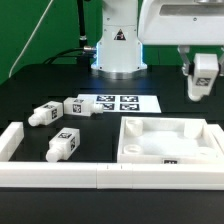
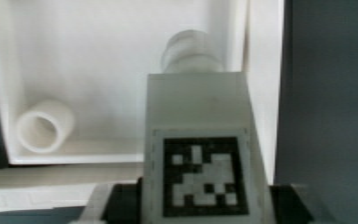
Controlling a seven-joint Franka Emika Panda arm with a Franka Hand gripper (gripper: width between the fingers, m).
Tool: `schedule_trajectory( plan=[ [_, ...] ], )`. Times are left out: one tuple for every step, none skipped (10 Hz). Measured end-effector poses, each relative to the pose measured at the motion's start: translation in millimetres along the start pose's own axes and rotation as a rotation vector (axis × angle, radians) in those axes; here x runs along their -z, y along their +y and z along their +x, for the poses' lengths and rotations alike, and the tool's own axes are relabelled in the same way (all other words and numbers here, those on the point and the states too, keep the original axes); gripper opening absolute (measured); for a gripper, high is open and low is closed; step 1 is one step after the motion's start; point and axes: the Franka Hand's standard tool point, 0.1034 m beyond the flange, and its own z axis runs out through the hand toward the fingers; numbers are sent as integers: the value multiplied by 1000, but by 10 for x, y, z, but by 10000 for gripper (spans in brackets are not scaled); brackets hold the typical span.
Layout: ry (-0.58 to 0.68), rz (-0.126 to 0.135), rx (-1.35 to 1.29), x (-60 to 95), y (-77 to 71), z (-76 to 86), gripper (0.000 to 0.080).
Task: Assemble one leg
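Note:
My gripper (image 1: pixel 203 82) hangs at the exterior view's right, above the far right corner of the large white tray piece (image 1: pixel 152 128), and is shut on a white leg (image 1: pixel 204 70) with a tag marker. In the wrist view the held leg (image 2: pixel 197 120) points down toward the tray piece (image 2: pixel 105 60), near its right rim and over a round socket post (image 2: pixel 190 48). A second socket post (image 2: pixel 46 128) shows further in. The dark fingers (image 2: pixel 108 203) clamp both sides of the leg. Three more legs (image 1: pixel 42 113), (image 1: pixel 78 105), (image 1: pixel 64 145) lie on the table at the exterior view's left.
The marker board (image 1: pixel 122 102) lies behind the tray piece. A white rail (image 1: pixel 100 176) runs along the front edge and turns up at the left (image 1: pixel 12 140). The robot base (image 1: pixel 117 50) stands at the back.

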Motion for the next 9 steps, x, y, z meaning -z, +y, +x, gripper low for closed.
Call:
schedule_trajectory(
  plan=[
    [34, 9, 21, -81, 63, -10, 284],
    [156, 21, 31, -84, 78, 181, 284],
    [247, 28, 38, -120, 75, 224, 284],
    [301, 35, 37, -161, 55, 209, 284],
    [381, 48, 31, -142, 1, 219, 284],
    [399, 47, 37, -175, 7, 199, 284],
    [401, 46, 31, -183, 18, 200, 284],
    [401, 46, 33, -181, 17, 203, 284],
    [415, 45, 38, -197, 8, 210, 284]
  ],
)
